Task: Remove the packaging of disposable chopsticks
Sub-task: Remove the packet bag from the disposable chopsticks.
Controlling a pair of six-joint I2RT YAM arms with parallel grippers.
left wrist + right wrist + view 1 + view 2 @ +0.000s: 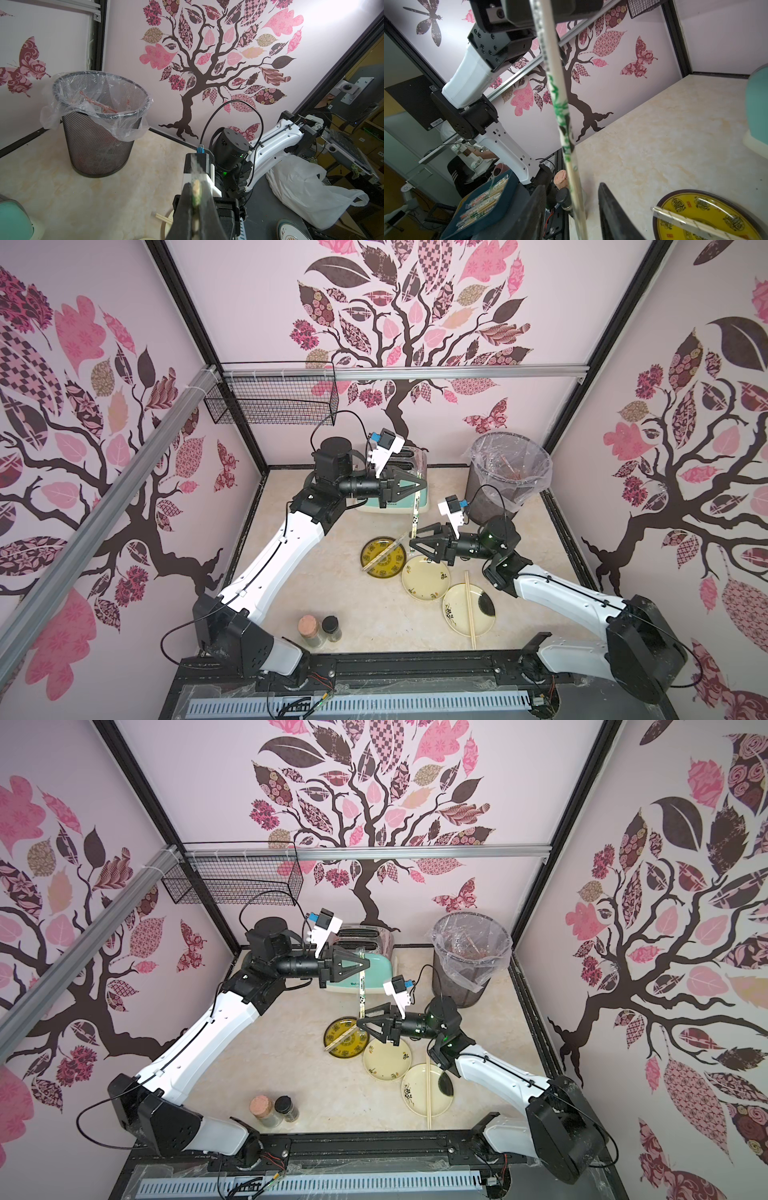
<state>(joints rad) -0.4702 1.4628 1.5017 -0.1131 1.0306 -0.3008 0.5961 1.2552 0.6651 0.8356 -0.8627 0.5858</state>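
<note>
Three round plates are showing: a yellow dark-rimmed plate [388,570], a cream floral plate [426,578], a cream black-spotted plate [453,610]. Three pairs of pale wooden chopsticks [469,614] are showing, seemingly two inside clear plastic sleeves [414,520]. Two small lidded jars [311,630], one black mesh bin [494,493] and one mint toaster [399,508] are standing.

L gripper [363,966] clamps top of sleeved chopsticks [361,990], hanging straight down below it; R gripper [361,1022] tips at their lower end.

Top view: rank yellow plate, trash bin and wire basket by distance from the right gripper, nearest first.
1. Yellow plate: mid-table, right beside the right gripper tips.
2. Trash bin: back right corner.
3. Wire basket: hung high at back left.
</note>
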